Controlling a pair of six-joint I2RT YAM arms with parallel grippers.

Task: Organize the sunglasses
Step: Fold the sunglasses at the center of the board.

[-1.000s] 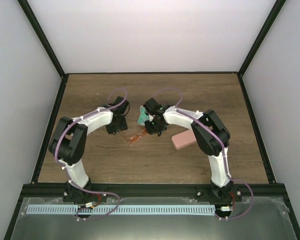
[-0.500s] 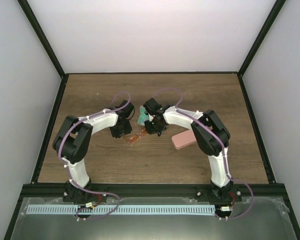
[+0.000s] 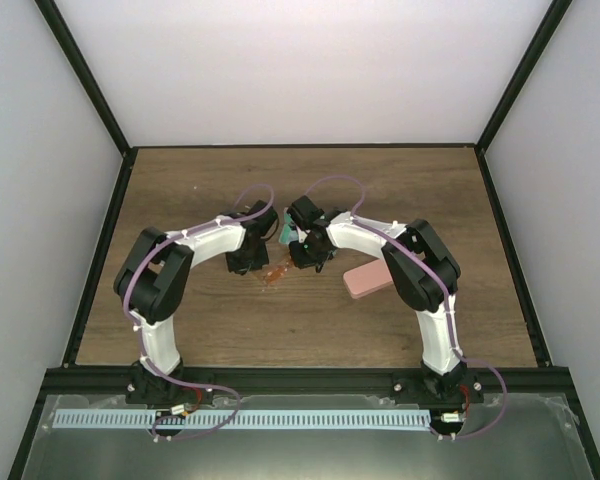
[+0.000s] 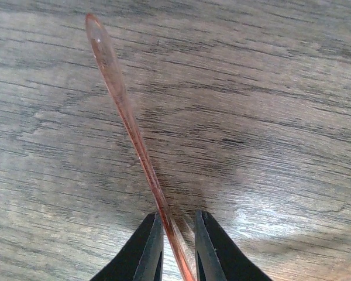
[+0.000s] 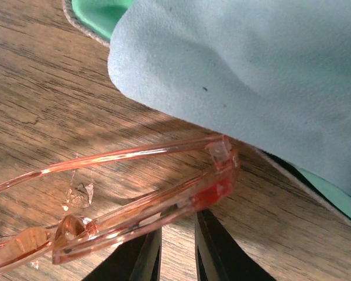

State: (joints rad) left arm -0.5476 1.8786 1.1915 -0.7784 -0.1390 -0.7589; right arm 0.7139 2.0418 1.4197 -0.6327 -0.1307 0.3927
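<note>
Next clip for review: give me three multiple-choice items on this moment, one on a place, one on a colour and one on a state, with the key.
1. Where does the pink case lie?
A. beside the right arm, on its inner side
B. against the far wall
C. between the two arm bases

2. What colour is the cloth in the right wrist view?
A. yellow
B. black
C. light blue

3. How do the left jaws stand?
A. wide apart over bare wood
B. nearly together, with the thin side arm of the sunglasses between them
C. clamped on the cloth

Key:
1 A: the top view shows the case next to the right arm's elbow.
2 C: the cloth fills the upper part of that view in pale blue.
3 B: the left wrist view shows the side arm running down between the two narrow fingers.
</note>
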